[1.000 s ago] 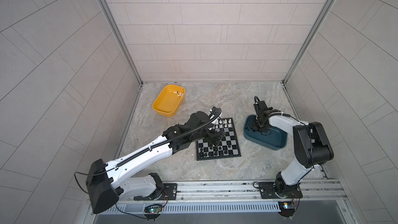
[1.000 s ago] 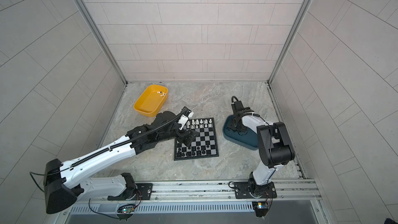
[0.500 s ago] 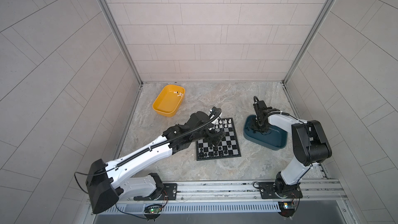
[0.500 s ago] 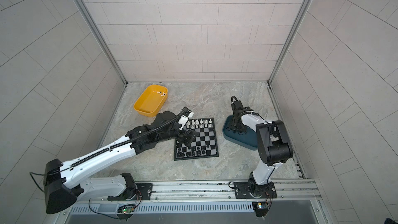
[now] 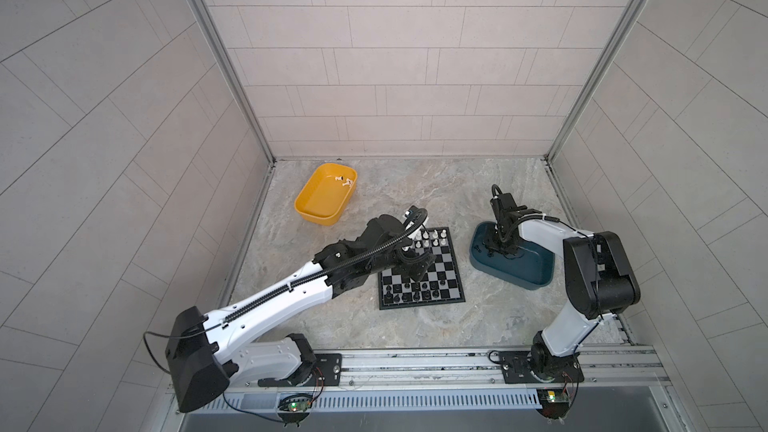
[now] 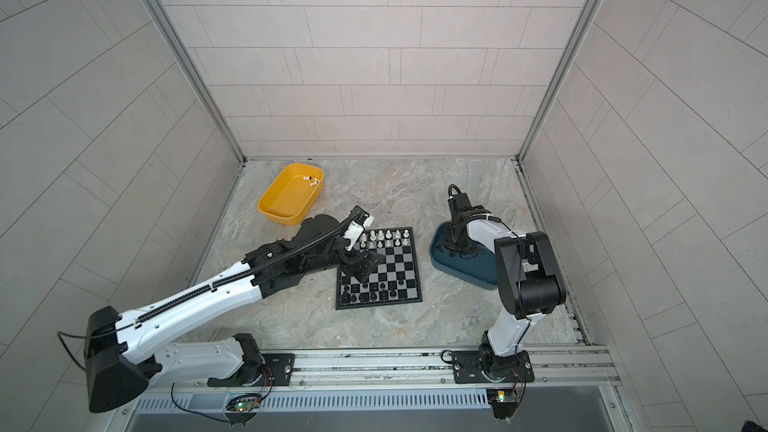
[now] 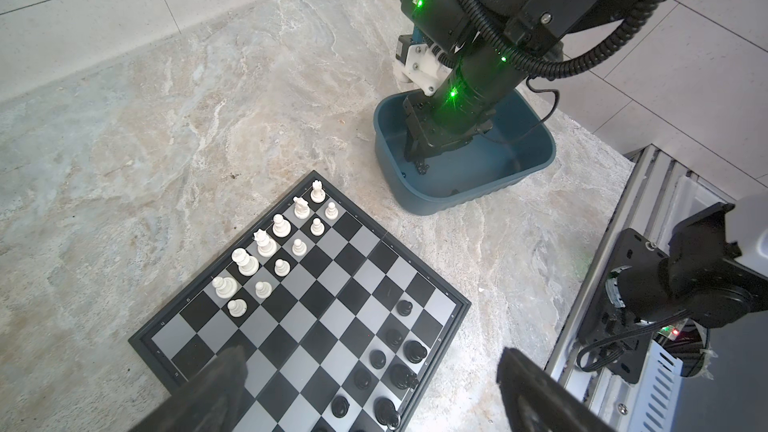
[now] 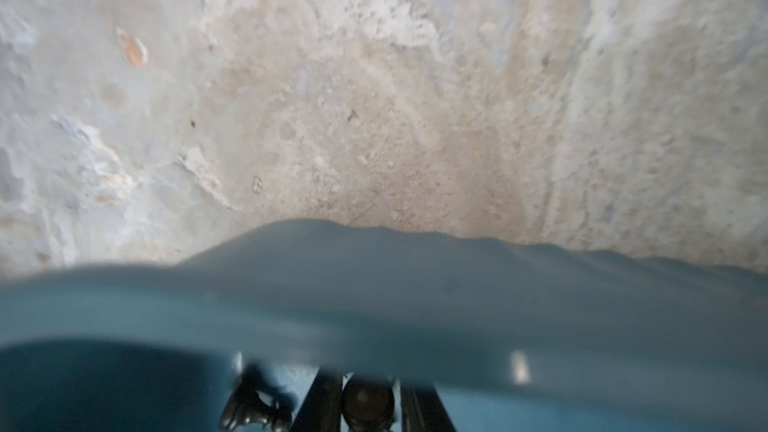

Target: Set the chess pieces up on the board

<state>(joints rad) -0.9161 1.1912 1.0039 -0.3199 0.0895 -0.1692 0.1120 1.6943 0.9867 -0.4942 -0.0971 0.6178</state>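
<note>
- Marbled grey-beige stone tabletop (image 5: 415,184), boxed in by pale tiled walls on three sides.
- Mid-table: small square chessboard with black and light-grey squares (image 5: 446,261) (image 7: 332,284), flat, slightly turned.
- Along its far edge: tiny white plastic chessmen (image 5: 428,238) (image 7: 274,251), upright in two rows; end squares nearest the left arm bare in the left wrist view.
- Along its near edge: tiny black plastic chessmen (image 5: 415,286) (image 7: 395,351), upright, with gaps among them.
- Low over the board's left half: left gripper (image 5: 415,270) (image 7: 370,355), jaws spread wide, nothing between them; wrist and ribbed cable hose (image 5: 374,249) hiding several squares in both top views.
- Right of the board, apart from it: teal oval plastic tray (image 5: 536,280) (image 7: 436,201).
- Down inside that tray: right gripper (image 5: 496,249) (image 8: 368,401), jaws drawn close, pinching one black chessman (image 8: 368,396), though blurred; second loose black piece (image 8: 253,405) just beside.
- Across the lower right wrist view: blurred tray wall, masking most of the tray floor.
- Far left, behind the board: yellow rounded plastic tray (image 5: 320,209), a few white pieces (image 5: 343,180) lying in its far corner.
</note>
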